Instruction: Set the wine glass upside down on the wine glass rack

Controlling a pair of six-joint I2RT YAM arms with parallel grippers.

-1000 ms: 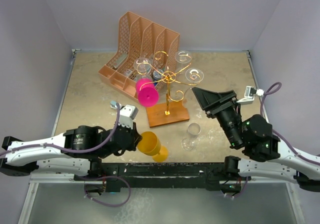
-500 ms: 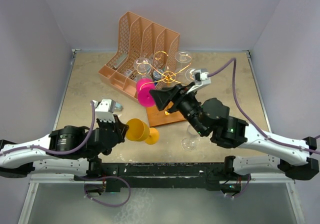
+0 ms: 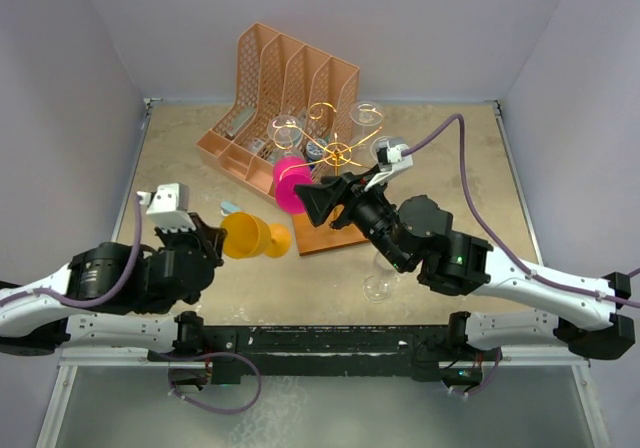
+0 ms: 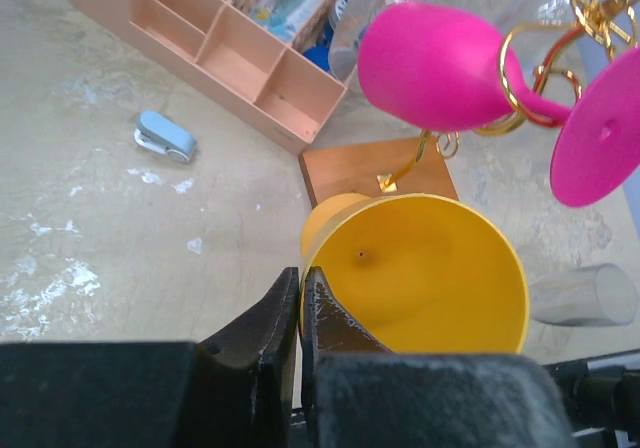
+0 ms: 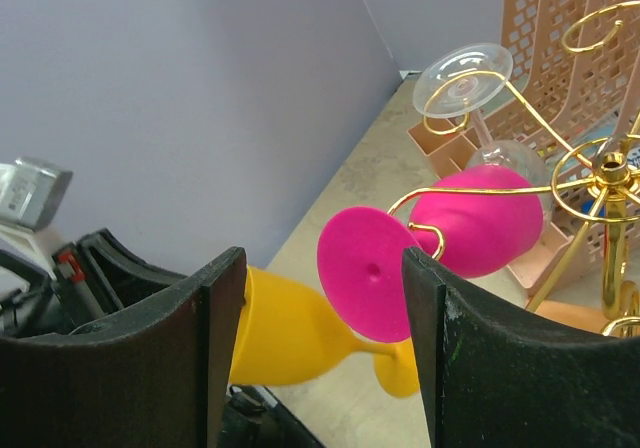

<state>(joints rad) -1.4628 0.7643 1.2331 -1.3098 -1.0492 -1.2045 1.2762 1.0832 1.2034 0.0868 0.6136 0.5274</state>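
My left gripper (image 3: 212, 240) is shut on the rim of a yellow wine glass (image 3: 246, 236), which lies on its side in the air left of the rack. In the left wrist view my fingers (image 4: 300, 303) pinch the yellow bowl's edge (image 4: 430, 278). The gold wire rack (image 3: 338, 153) stands on its wooden base (image 3: 340, 233). A pink glass (image 3: 293, 188) hangs upside down on a left arm of the rack. My right gripper (image 3: 325, 196) is open and empty, its jaws either side of the pink foot (image 5: 368, 278), not touching. The yellow glass (image 5: 290, 333) shows behind.
The peach slotted organizer (image 3: 285, 83) stands behind the rack. Clear glasses hang on the rack's arms (image 3: 389, 151). Another clear glass (image 3: 381, 273) stands upright on the table under my right arm. A small blue object (image 4: 165, 136) lies left of the base.
My left gripper has carried the yellow glass left and away from the front edge. My right arm swung from the right side to the rack and now holds near the pink glass.
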